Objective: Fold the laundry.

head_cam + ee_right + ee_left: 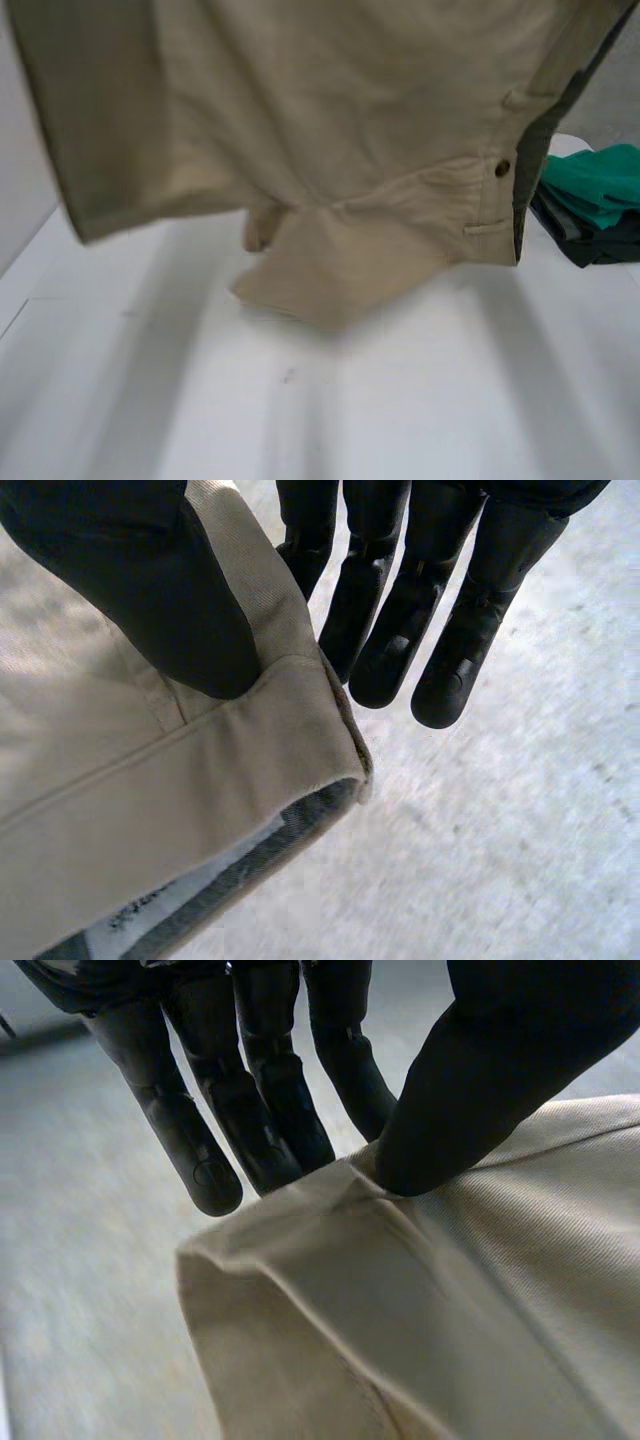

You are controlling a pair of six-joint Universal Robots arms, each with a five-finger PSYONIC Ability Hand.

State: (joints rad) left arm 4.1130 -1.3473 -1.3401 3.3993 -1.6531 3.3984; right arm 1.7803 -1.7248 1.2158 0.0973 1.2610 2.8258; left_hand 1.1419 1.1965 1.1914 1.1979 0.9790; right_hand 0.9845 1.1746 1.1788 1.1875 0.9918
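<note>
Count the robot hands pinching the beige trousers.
2. The left hand pinches a folded edge of the beige trousers between thumb and fingers; the right hand pinches a waistband corner the same way.

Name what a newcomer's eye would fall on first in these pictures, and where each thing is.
A beige garment hangs lifted over the white table, spread across most of the head view. The left hand pinches one edge between thumb and fingers, and the right hand pinches another edge the same way. A stack of green and dark clothes lies at the table's right.
</note>
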